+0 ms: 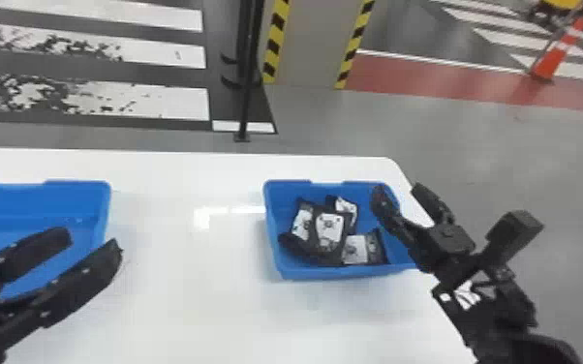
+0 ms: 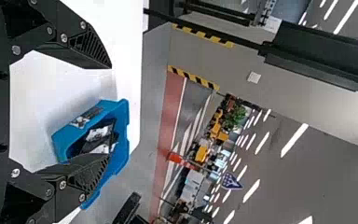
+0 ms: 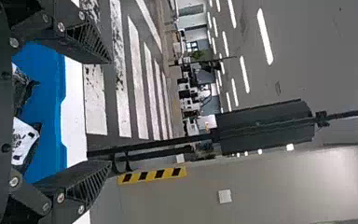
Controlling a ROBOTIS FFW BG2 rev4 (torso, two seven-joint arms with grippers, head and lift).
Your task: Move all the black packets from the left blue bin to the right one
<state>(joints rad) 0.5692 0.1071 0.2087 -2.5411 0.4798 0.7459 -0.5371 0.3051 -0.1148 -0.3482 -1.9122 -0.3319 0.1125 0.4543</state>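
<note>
Over the right bin's rim (image 1: 329,276), right tool (image 1: 397,189) aslant, fingers apart

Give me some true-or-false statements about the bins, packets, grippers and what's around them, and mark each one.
1. Packets lie in the right bin. True.
2. The left gripper is clutching packets. False: it is open and empty.
3. The right gripper is open. True.
4. The table is black. False: it is white.
5. An orange cone stands beyond the table. True.
</note>
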